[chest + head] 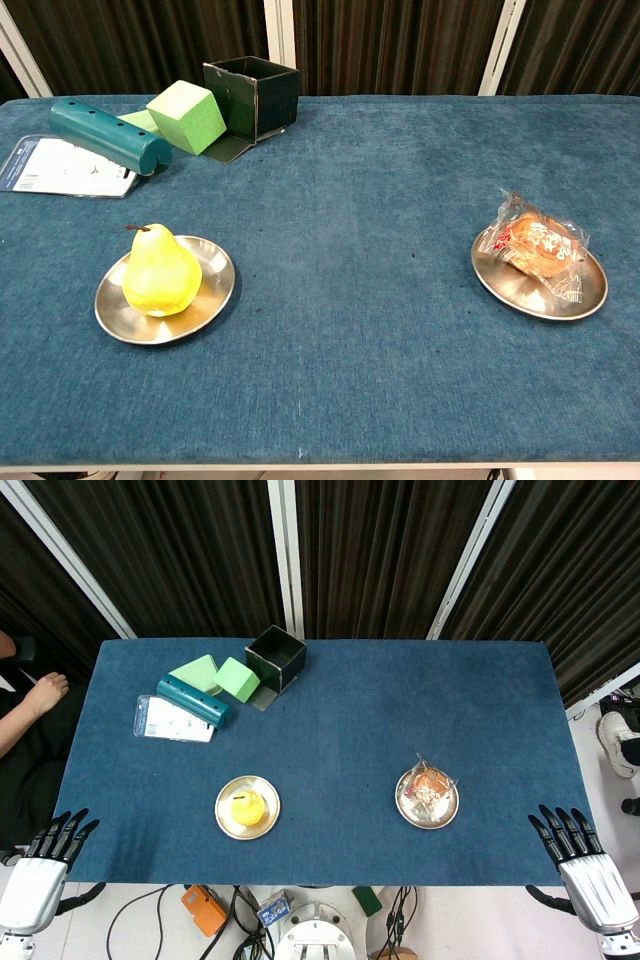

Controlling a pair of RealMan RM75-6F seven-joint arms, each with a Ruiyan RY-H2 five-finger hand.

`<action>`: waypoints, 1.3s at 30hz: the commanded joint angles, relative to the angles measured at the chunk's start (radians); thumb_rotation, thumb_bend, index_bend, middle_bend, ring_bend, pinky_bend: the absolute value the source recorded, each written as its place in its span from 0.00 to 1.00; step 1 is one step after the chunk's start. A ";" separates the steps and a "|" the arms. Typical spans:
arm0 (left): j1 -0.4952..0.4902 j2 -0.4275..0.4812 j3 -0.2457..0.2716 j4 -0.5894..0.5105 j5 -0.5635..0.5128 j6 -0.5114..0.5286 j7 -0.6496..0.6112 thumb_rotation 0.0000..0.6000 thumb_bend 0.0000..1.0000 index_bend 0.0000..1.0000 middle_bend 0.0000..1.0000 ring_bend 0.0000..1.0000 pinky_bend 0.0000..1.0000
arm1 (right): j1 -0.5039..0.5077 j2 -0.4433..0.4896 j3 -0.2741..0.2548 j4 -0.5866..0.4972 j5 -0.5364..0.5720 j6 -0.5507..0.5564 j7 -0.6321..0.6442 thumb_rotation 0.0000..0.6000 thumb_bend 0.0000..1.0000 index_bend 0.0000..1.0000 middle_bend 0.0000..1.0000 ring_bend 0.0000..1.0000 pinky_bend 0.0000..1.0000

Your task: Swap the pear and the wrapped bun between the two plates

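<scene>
pear: the yellow pear (160,273) sits upright, stem up, on the round silver metal plate (215,292) on my left side of the blue cloth-covered surface (330,730).

bun: the bun in clear crinkly plastic wrap (535,245) lies on the other round silver metal plate (560,298), over on my right. The two plates are well apart, with bare blue cloth between them.

my left robot hand: my left robot hand (45,865) hangs off the near left corner of the surface, fingers apart and pointing up toward the cloth, holding nothing. Only the head view shows it.

my right robot hand: same deal for my right robot hand (585,865) at the near right corner, fingers spread, nothing in it, not touching the surface as far as I can see.

clutter at the back left: a small black open-top box (276,657) with one flap lying flat, two light green foam blocks (215,675) right beside it, a dark teal cylinder-ish case with holes along it (108,135) resting partly on a white printed card in a plastic sleeve (60,167).

in the way: that whole bunch sits well behind the left plate, nowhere near the stretch between the plates.

edges: someone's arm (30,705) shows past the left edge, and cables (230,925) hang below the near edge.
</scene>
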 commanded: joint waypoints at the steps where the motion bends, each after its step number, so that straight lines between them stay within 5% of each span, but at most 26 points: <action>1: -0.001 -0.001 0.000 -0.001 -0.002 -0.003 -0.001 1.00 0.04 0.12 0.01 0.00 0.11 | 0.003 0.000 0.001 -0.003 0.005 -0.008 -0.002 0.84 0.14 0.00 0.00 0.00 0.00; 7: -0.002 0.002 0.000 -0.009 -0.002 -0.003 0.002 1.00 0.04 0.12 0.01 0.00 0.11 | 0.032 0.000 0.012 -0.017 0.018 -0.051 0.007 0.84 0.14 0.00 0.00 0.00 0.00; 12: -0.003 0.006 -0.013 -0.007 -0.012 0.010 -0.015 1.00 0.04 0.12 0.01 0.00 0.11 | 0.131 -0.005 0.063 -0.081 0.073 -0.201 -0.004 0.86 0.14 0.00 0.00 0.00 0.00; 22: -0.038 0.020 -0.048 -0.030 -0.079 -0.059 -0.035 1.00 0.04 0.12 0.01 0.00 0.11 | 0.421 -0.077 0.242 -0.252 0.384 -0.664 -0.293 0.85 0.14 0.00 0.00 0.00 0.00; 30: -0.058 0.046 -0.077 -0.052 -0.143 -0.106 -0.067 1.00 0.04 0.12 0.01 0.00 0.11 | 0.532 -0.175 0.275 -0.211 0.592 -0.784 -0.476 0.85 0.16 0.01 0.01 0.00 0.00; 34: -0.057 0.054 -0.079 -0.055 -0.149 -0.103 -0.083 1.00 0.04 0.12 0.01 0.00 0.11 | 0.564 -0.203 0.266 -0.182 0.646 -0.815 -0.487 0.85 0.19 0.15 0.11 0.03 0.05; 39: -0.052 0.057 -0.074 -0.053 -0.141 -0.091 -0.094 1.00 0.04 0.12 0.01 0.00 0.11 | 0.575 -0.219 0.248 -0.161 0.657 -0.809 -0.468 1.00 0.28 0.50 0.36 0.31 0.40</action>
